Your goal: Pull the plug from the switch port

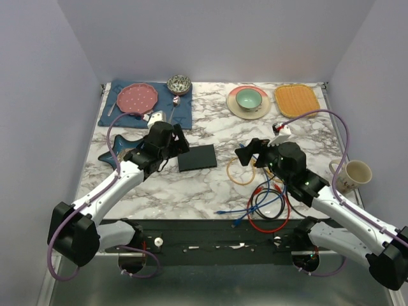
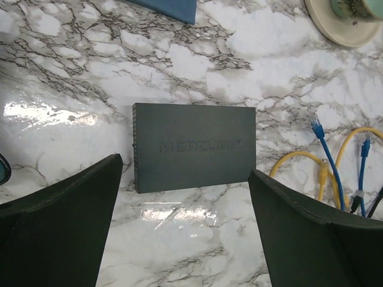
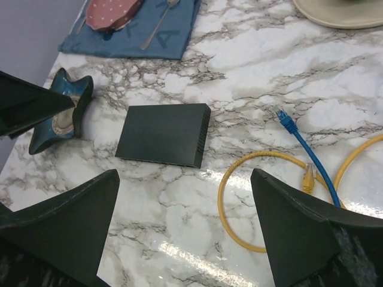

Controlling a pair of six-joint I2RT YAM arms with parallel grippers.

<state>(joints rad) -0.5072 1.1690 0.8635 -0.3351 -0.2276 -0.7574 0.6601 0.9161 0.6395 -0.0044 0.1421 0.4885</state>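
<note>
The switch [image 1: 197, 157] is a flat matte-black box lying in the middle of the marble table. It also shows in the left wrist view [image 2: 194, 146] and the right wrist view [image 3: 163, 134]. No cable shows attached to it; its sockets are not in sight. My left gripper [image 1: 175, 153] is open just left of the switch, with the switch in view between its fingers [image 2: 185, 227]. My right gripper [image 1: 245, 152] is open to the right of the switch, above a yellow cable loop [image 3: 222, 197]. A loose blue plug [image 3: 286, 121] lies on the table, also seen in the left wrist view [image 2: 315, 127].
A tangle of red, blue and black cables [image 1: 268, 213] lies near the front edge. A dark blue star dish [image 1: 115, 153] sits at the left. At the back are a pink plate [image 1: 137, 97], a patterned bowl [image 1: 179, 83], a green bowl [image 1: 248, 100] and an orange mat [image 1: 296, 99]. A mug [image 1: 352, 175] stands at the right.
</note>
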